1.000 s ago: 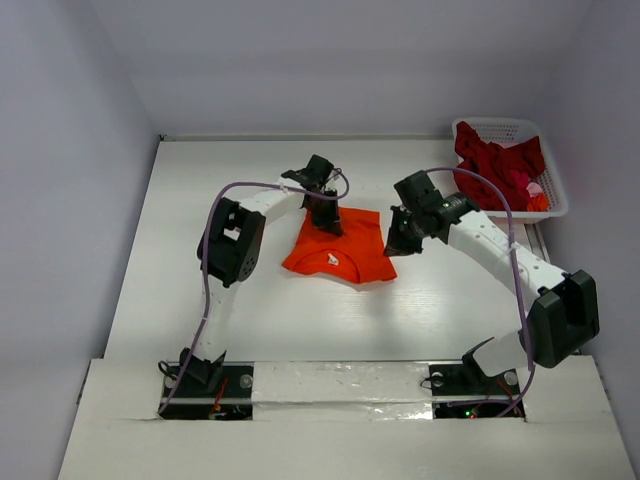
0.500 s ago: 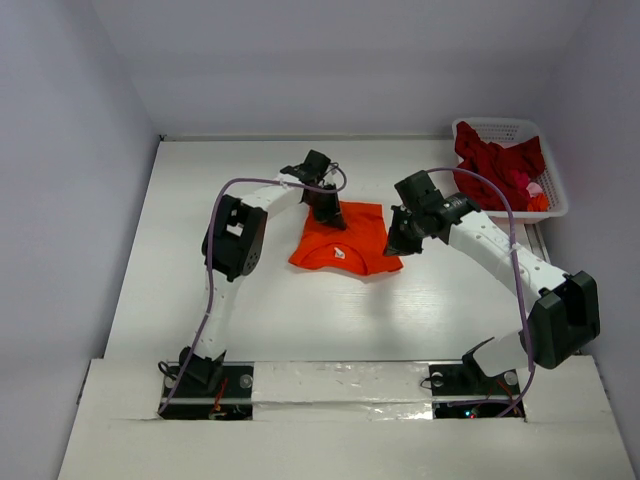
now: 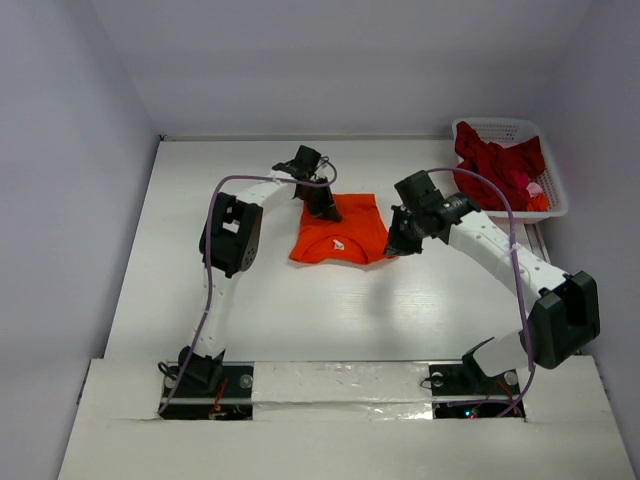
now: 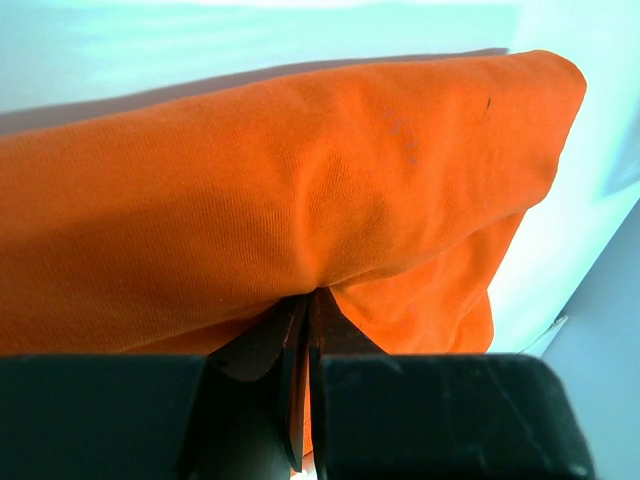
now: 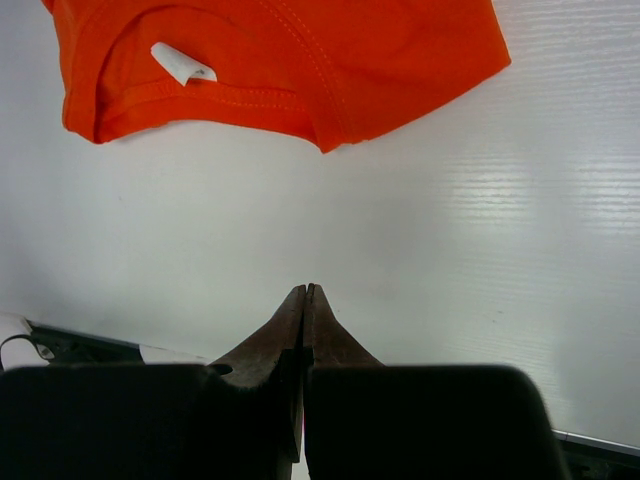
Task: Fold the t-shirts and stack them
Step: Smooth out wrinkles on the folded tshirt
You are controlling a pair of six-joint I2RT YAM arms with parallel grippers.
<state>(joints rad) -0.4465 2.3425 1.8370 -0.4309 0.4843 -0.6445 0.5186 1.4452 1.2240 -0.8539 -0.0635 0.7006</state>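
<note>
Showing on the orange tee (image 3: 338, 238) is one small white label (image 3: 337, 244) at the neck. No writing on it can be read, in the top view or the right wrist view. No other print or brand is visible.

The tee lies in a compact, roughly square fold near the ctr of the table (image 3: 300, 320), a white top w/ fine grain lines. The walls (image 3: 350, 60) are plain pale grey-lilac on three sides. A white lattice basket (image 3: 500, 127) sits at the far right corner, w/ red tees (image 3: 495, 162) heaped in it and hanging over the rim. Bits of pink and orange show at its near right side.

The left gripper (image 3: 322, 208) is near the middle of the tee's far half, fingers pressed together on a pinch of orange fabric. Its wrist view shows cloth bunched at the tips and folded over above them. The right gripper (image 3: 397, 243) is just beside the tee's right edge, fingers fully together w/ nothing btw them, over bare table.

Vs 1 s ago, the tee has slid toward the far side and drawn in. Then it spread wider, w/ a near right corner sticking out toward the arms; now the near edge is tidier. The left gripper has gone farther back and a bit left w/ it. The right arm is about where it was.
</note>
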